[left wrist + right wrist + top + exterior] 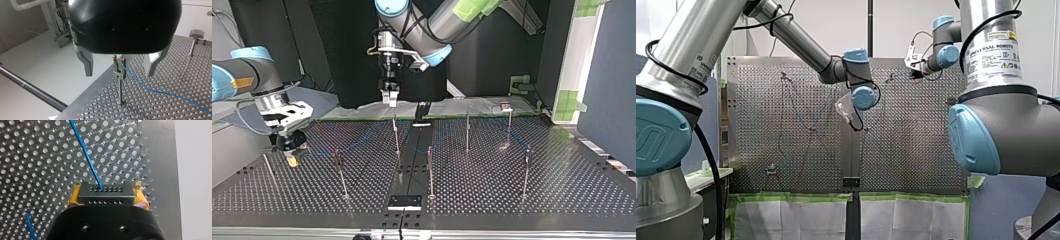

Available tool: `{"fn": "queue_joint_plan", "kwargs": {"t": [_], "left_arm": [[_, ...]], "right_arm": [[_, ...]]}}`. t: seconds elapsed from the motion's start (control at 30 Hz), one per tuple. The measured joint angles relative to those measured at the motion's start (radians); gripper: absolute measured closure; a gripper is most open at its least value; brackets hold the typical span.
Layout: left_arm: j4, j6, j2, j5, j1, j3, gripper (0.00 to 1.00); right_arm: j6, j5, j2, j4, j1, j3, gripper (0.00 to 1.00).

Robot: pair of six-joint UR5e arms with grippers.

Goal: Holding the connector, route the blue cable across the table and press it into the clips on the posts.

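Connector [105, 193] sat clamped between the yellow pads [73, 198] of my right gripper [291, 152], low over the table [37, 157] near its edge, and the blue cable [86, 152] ran out from it. My left gripper [119, 75] hung spread wide and empty, high over a post [120, 90] whose clip [118, 67] carried the cable.

Risk: a hard pull from the right could drag the cable out of that clip or bend the post.

Only the left wrist view showed the cable at the clip. The top view showed the other posts [467, 131], where the cable was too faint to judge.
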Motion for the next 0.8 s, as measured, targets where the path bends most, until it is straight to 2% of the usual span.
{"fn": "queue_joint_plan", "kwargs": {"t": [0.8], "left_arm": [[0.195,0.001,0.0,0.002,0.005,-0.195,0.0]], "right_arm": [[0.0,0.0,0.0,0.0,0.0,0.0,1.0]]}}
